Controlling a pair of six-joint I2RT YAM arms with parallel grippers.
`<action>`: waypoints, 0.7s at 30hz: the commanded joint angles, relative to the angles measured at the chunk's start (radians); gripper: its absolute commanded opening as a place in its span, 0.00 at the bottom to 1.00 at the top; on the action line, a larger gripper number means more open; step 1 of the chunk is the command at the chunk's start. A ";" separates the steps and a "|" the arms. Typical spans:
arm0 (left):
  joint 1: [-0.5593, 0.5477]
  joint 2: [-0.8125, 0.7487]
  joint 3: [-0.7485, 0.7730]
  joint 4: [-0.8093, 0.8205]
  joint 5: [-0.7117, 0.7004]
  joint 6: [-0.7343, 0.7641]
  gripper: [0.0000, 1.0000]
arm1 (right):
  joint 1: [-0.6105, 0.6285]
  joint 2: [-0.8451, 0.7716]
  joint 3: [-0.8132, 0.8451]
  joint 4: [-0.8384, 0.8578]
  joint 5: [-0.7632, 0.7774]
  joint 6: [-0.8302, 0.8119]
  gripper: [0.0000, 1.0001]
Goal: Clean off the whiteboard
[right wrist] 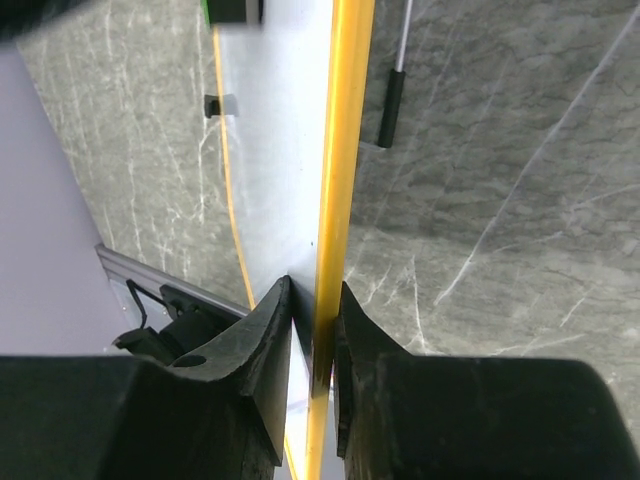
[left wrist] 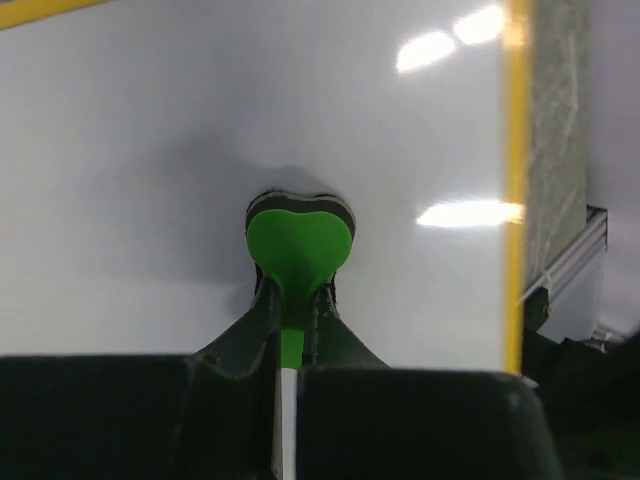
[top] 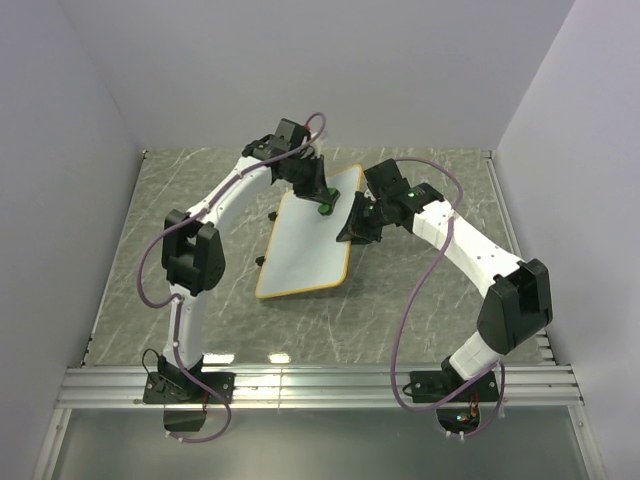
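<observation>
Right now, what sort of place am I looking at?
Probably a lab test booth: a left arm and right arm bolted to a metal rail, plain walls enclosing a stone-patterned table, a whiteboard to work on.

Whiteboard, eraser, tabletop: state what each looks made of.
The whiteboard is glossy white, likely a coated panel: lamps mirror sharply. Its yellow frame looks plastic. The eraser has a matte green top, probably plastic, over a dark pad, maybe felt. The tabletop is grey, marble-veined, possibly laminate.
</observation>
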 commanded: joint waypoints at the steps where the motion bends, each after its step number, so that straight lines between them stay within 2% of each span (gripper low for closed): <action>1: -0.131 0.022 -0.001 -0.008 0.151 -0.007 0.00 | 0.051 0.095 -0.027 0.026 -0.007 -0.126 0.00; 6: -0.119 0.040 0.002 -0.047 0.080 -0.006 0.00 | 0.049 0.093 -0.017 0.020 -0.007 -0.135 0.00; 10: -0.082 -0.018 -0.047 -0.027 0.024 -0.032 0.00 | 0.051 0.084 -0.023 0.020 -0.004 -0.142 0.00; 15: 0.045 -0.197 -0.171 0.111 -0.006 -0.095 0.00 | 0.049 0.076 -0.023 0.020 0.004 -0.145 0.00; 19: 0.164 -0.334 -0.352 0.189 -0.010 -0.132 0.00 | 0.048 0.075 -0.011 0.010 0.014 -0.145 0.00; 20: 0.209 -0.355 -0.370 0.193 -0.015 -0.130 0.00 | 0.046 0.073 -0.007 0.007 0.016 -0.143 0.01; 21: 0.234 -0.387 -0.389 0.197 -0.010 -0.130 0.00 | 0.046 0.073 -0.006 0.007 0.014 -0.142 0.08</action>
